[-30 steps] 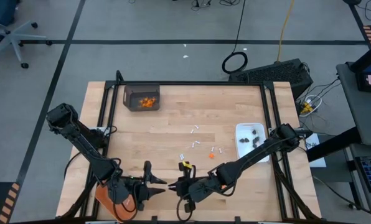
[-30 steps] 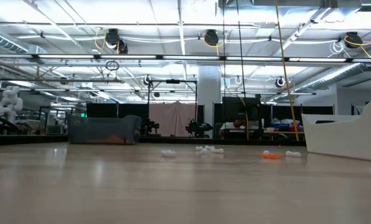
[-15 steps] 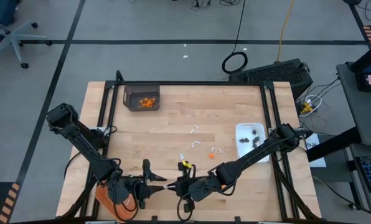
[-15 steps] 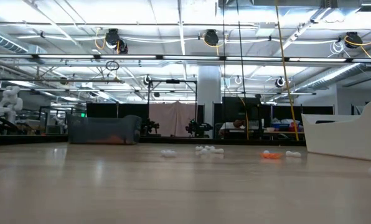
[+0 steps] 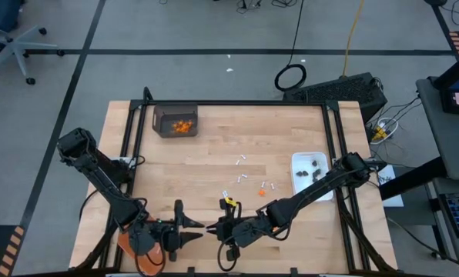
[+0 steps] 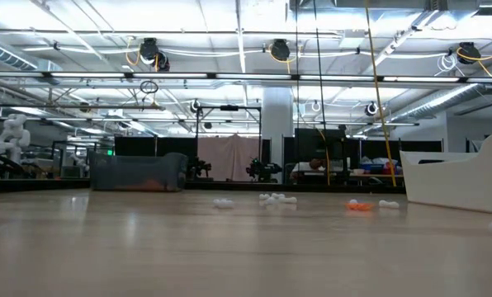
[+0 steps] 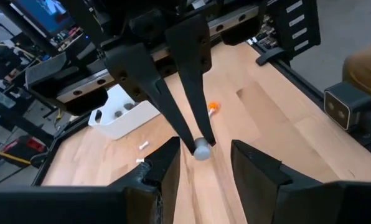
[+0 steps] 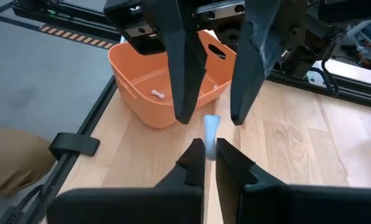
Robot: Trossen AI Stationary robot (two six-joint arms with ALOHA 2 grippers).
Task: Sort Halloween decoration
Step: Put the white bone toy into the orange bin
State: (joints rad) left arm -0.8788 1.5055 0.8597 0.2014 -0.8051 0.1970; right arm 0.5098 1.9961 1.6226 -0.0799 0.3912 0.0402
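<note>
While the right gripper pinches a small white stick between its closed fingers at the table's near edge, the left gripper faces it tip to tip, fingers partly spread on either side of the stick's free end. Light, rigid and likely slippery, the stick looks best gripped across its shaft, away from the knobbed ends. Beyond lie the orange tray holding another stick, loose white sticks, an orange bit and the white dish of dark bits.

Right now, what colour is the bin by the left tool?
Orange bin, one white stick inside. Clearest in the right wrist view.
</note>
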